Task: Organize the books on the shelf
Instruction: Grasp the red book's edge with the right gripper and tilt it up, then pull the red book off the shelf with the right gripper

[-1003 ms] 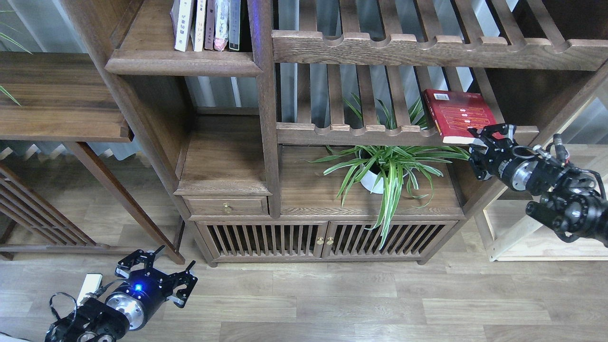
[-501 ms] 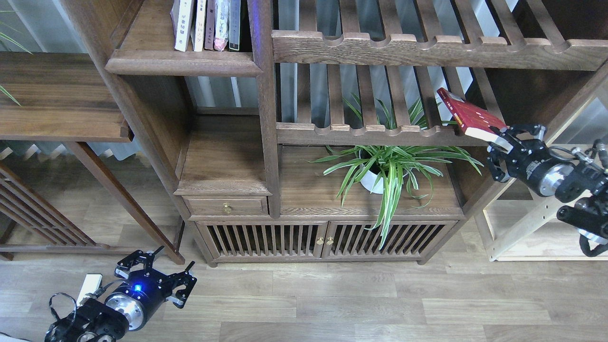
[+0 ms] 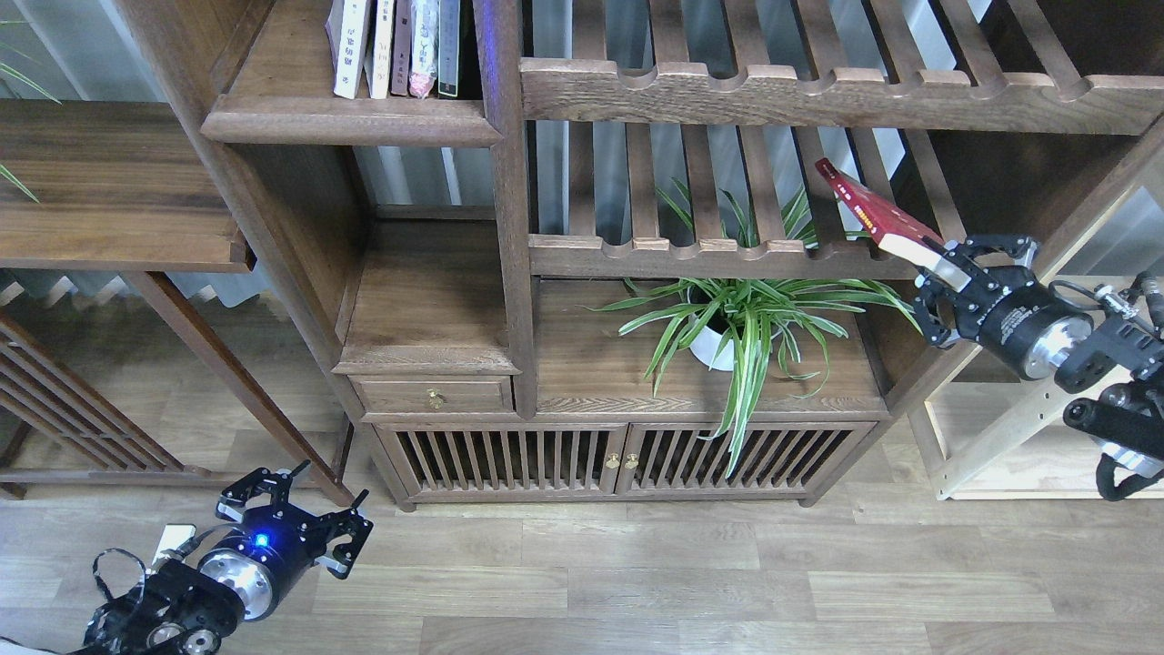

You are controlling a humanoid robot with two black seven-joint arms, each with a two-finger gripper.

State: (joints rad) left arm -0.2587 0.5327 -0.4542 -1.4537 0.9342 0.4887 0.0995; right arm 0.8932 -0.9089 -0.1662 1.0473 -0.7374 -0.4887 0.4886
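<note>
Red book (image 3: 875, 211) now lifted clear of the slatted rack (image 3: 718, 247) at right of centre, where it lay flat a second ago; tilted steeply since then, far corner raised toward upper left, near end lower right. Judged: pick-up complete, transfer phase begun, placement on the shelf (image 3: 350, 123) at upper left of frame not yet done. Row of upright books (image 3: 396, 45) already standing on that shelf.

Right pincer (image 3: 946, 268) at right edge of frame clamped on the near end of the red book, fingers closed to the thickness of the cover, pale page edge visible at the grip. No other contact noted; spider plant (image 3: 746, 318) below the rack, close beneath the carried book.

Left pincer (image 3: 296, 514) at lower left of frame, fingers spread wide, nothing held, hanging above the floor (image 3: 691, 573). Slightly shifted from its position a second ago, otherwise idle
</note>
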